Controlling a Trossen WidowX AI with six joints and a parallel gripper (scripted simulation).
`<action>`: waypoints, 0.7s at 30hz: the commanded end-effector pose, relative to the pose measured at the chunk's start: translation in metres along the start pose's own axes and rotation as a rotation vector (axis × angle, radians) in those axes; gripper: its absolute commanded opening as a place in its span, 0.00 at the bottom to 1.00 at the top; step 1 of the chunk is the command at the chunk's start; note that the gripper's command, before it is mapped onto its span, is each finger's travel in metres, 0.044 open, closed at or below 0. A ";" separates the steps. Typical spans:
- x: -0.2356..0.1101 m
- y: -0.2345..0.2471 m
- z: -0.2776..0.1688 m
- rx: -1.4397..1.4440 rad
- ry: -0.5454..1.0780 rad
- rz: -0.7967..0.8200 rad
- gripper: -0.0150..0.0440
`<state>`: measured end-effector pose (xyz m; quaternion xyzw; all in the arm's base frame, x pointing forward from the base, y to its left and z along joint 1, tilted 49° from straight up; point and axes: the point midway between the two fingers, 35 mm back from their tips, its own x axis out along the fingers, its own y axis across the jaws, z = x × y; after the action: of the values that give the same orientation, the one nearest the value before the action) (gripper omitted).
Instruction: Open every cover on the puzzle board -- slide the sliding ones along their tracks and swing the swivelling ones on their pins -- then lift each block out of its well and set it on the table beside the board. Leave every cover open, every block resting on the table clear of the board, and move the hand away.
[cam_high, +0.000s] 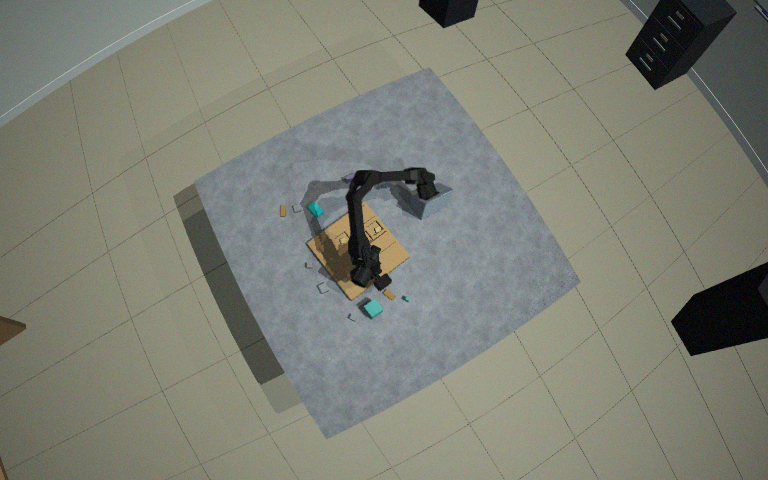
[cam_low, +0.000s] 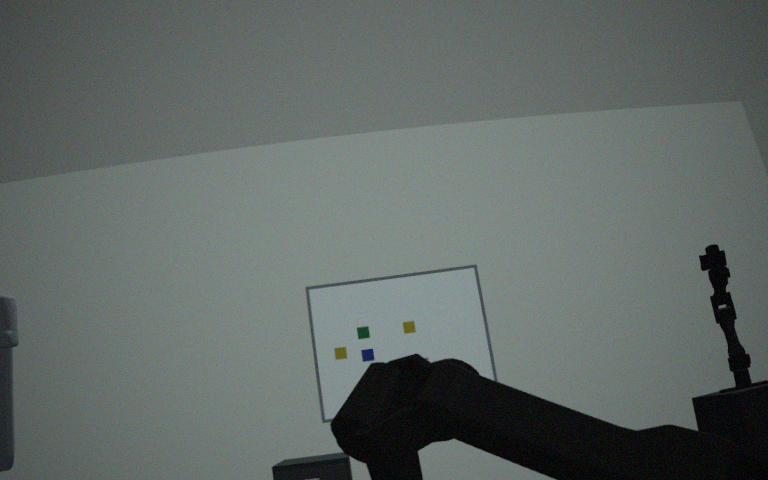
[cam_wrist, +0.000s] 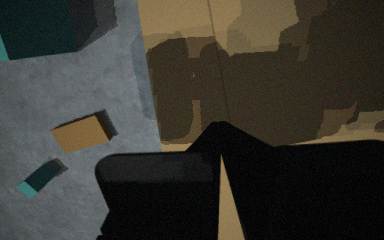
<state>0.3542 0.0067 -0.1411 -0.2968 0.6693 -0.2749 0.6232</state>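
Note:
The tan puzzle board (cam_high: 396, 254) (cam_wrist: 175, 15) lies on the grey mat, mostly in the arm's shadow. My gripper (cam_high: 373, 278) (cam_wrist: 218, 128) is shut with nothing between its fingers, and it hangs low over the board's near corner by its edge. Beside that edge a large teal block (cam_high: 372, 309) (cam_wrist: 35, 25), an orange block (cam_high: 389, 294) (cam_wrist: 80, 132) and a small teal block (cam_high: 406, 298) (cam_wrist: 40, 177) rest on the mat. Another teal block (cam_high: 315, 210) and an orange block (cam_high: 282, 210) lie off the board's far side. The covers and wells are too small and too shadowed to make out.
Small grey bracket-like pieces (cam_high: 321, 287) lie scattered on the mat (cam_high: 481, 271) around the board. The arm's grey base (cam_high: 433, 203) stands behind the board. A purple thing (cam_high: 348, 178) shows partly behind the arm. The exterior view shows the arm (cam_low: 509, 413) and a wall with a whiteboard.

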 end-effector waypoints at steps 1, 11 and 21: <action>0.002 -0.007 -0.003 -0.004 0.003 -0.007 0.25; 0.002 -0.016 -0.004 -0.004 0.003 -0.007 0.25; 0.002 -0.029 -0.005 -0.004 0.004 -0.008 0.25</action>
<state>0.3531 -0.0089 -0.1241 -0.2973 0.6689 -0.2754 0.6231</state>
